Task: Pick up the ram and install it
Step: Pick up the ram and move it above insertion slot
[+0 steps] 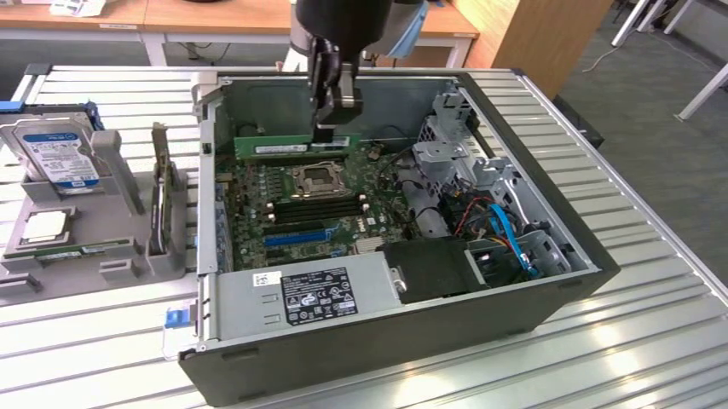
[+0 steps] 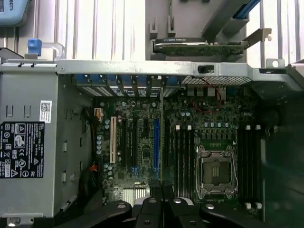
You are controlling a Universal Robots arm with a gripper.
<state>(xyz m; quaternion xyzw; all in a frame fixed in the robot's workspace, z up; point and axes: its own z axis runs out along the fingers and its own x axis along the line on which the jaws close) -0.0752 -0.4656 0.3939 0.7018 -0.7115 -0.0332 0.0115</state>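
- Black two-fingered gripper, closest to the wrist camera, is closed narrow on the long, thin green circuit-board ram stick, pinching its upper edge.
- Its grip sits off-centre, near the stick's end at the exterior view's right. Most of the ram juts out toward that view's left.
- Held on edge, the ram hangs inside the open dark-grey metal computer case, above the green motherboard. Its long axis runs across the exterior view from left to right.
- Just nearer the exterior camera than the stick lies the square silver processor socket.
- On the near side of the socket, the long black memory slots run parallel to the ram's long axis.
- Whether the ram's lower edge touches the board or a slot, I cannot tell.
- Well apart, at the exterior view's left, a grey plastic parts tray holds a second green stick.
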